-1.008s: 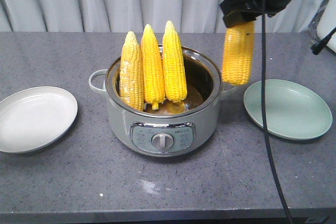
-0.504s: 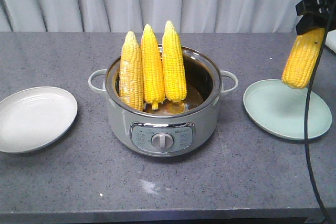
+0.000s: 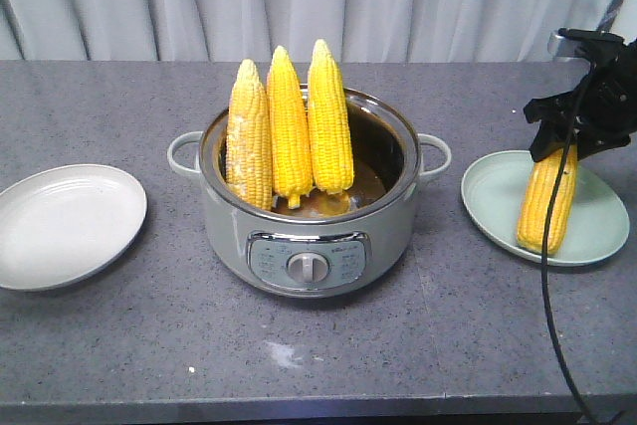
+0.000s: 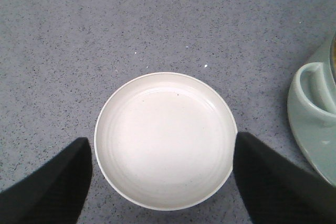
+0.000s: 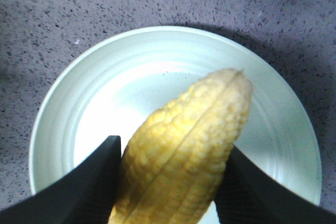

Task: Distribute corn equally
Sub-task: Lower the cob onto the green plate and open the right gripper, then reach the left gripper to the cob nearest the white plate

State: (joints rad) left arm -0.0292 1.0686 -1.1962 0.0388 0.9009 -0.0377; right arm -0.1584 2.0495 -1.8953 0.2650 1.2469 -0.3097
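Three cobs of corn (image 3: 290, 126) stand upright in the grey-green electric pot (image 3: 309, 236) at the table's centre. A fourth cob (image 3: 546, 201) hangs tilted over the green plate (image 3: 498, 201) on the right, its lower end down at the plate's surface. My right gripper (image 3: 562, 141) is shut on its upper part. In the right wrist view both black fingers (image 5: 89, 182) press the cob (image 5: 189, 145) above the green plate (image 5: 131, 66). My left gripper (image 4: 163, 182) is open, high above the empty white plate (image 4: 165, 103), which lies at the left (image 3: 70, 221).
The pot's side handle (image 4: 315, 108) shows at the right edge of the left wrist view. A black cable (image 3: 545, 286) hangs from the right arm down past the table's front edge. Grey curtains close off the back.
The right gripper has carried its cob from beside the pot rightward and down onto the green plate. The three cobs in the pot have not moved.
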